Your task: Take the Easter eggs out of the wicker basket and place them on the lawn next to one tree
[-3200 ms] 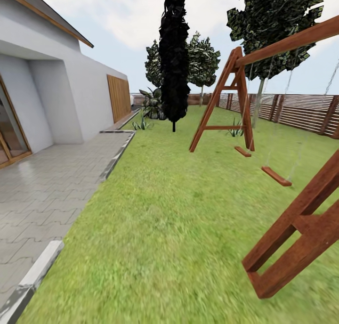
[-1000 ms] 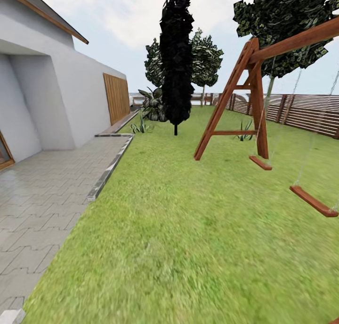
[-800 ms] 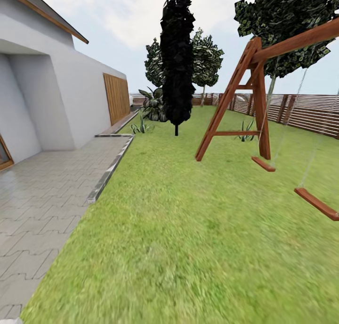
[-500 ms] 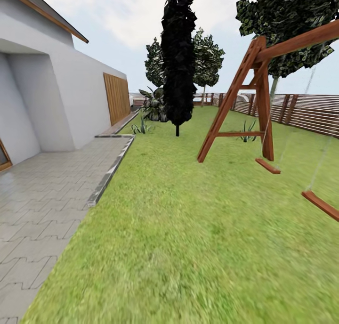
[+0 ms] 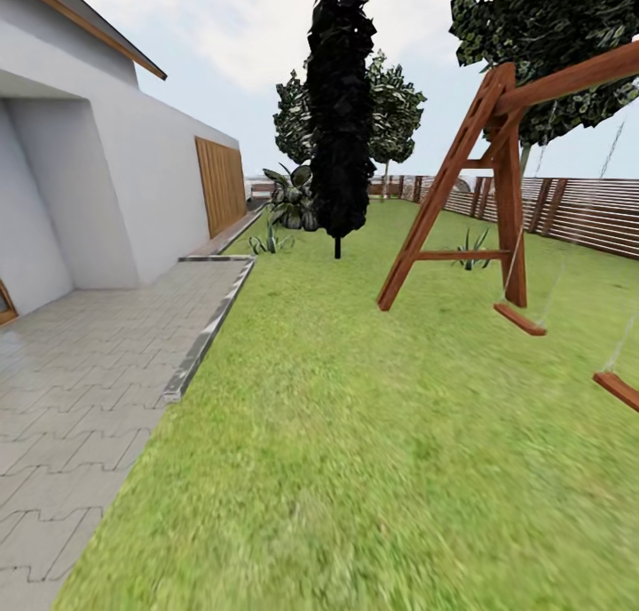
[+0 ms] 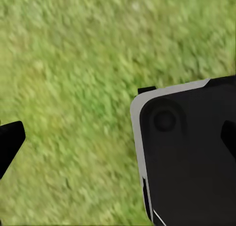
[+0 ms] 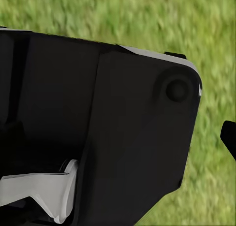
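Tool fingertips barely show, cropped, over blurred lawn.

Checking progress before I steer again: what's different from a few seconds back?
The robot has rolled forward along the lawn: the swing set's near frame has slid out past the right, the house doorway nearly out past the left. The dark tree stays ahead. Nothing grasped or released.

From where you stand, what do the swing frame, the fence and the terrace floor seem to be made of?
The swing frame looks like reddish-brown stained wood, in squared beams. The fence looks like brown wooden horizontal slats. The terrace floor seems to be grey interlocking paving blocks with zigzag joints, probably concrete.
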Controlling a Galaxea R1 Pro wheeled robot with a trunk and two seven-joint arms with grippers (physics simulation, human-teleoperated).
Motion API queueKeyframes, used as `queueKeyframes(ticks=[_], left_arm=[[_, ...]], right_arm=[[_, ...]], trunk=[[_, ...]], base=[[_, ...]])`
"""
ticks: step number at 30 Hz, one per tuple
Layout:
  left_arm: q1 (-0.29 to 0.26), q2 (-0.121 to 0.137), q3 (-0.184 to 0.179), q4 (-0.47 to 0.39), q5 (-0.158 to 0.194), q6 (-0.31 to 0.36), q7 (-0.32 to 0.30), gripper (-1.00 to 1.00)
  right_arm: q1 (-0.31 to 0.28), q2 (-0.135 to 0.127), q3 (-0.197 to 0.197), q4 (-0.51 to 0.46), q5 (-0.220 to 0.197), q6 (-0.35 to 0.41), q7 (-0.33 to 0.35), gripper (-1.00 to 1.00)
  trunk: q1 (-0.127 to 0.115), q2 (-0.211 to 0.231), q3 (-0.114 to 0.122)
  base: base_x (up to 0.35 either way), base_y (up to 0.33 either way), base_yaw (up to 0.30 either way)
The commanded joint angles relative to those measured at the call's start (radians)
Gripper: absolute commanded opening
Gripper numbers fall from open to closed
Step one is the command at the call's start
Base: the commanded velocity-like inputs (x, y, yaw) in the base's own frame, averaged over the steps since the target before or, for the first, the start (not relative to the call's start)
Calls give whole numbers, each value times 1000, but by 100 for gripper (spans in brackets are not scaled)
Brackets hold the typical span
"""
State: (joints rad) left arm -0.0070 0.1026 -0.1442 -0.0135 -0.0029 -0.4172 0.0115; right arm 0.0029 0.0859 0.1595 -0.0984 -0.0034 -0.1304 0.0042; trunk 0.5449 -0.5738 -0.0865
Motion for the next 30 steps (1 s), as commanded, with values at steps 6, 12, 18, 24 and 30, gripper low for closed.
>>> queueKeyframes(ticks=[6, 12, 18, 24, 30], left_arm=[[-1, 0, -6, 1, 0, -3, 1, 100], [-1, 0, -7, 0, 0, -3, 2, 100], [-1, 0, -9, 0, 0, -3, 2, 100], [-1, 0, -10, 1, 0, -3, 2, 100], [-1, 0, -10, 0, 0, -3, 2, 100]], right_arm=[[0, 0, 3, -1, 0, -2, 0, 100], [0, 0, 3, -1, 0, -2, 0, 100], [0, 0, 3, -1, 0, -2, 0, 100], [0, 0, 3, -1, 0, -2, 0, 100], [0, 0, 4, -1, 0, -2, 0, 100]], trunk=[[1, -1, -2], [1, -1, -2], [1, -1, -2], [1, -1, -2], [1, -1, -2]], base=[[323, 130, 0], [325, 103, 0], [328, 81, 0], [329, 46, 0], [331, 10, 0]])
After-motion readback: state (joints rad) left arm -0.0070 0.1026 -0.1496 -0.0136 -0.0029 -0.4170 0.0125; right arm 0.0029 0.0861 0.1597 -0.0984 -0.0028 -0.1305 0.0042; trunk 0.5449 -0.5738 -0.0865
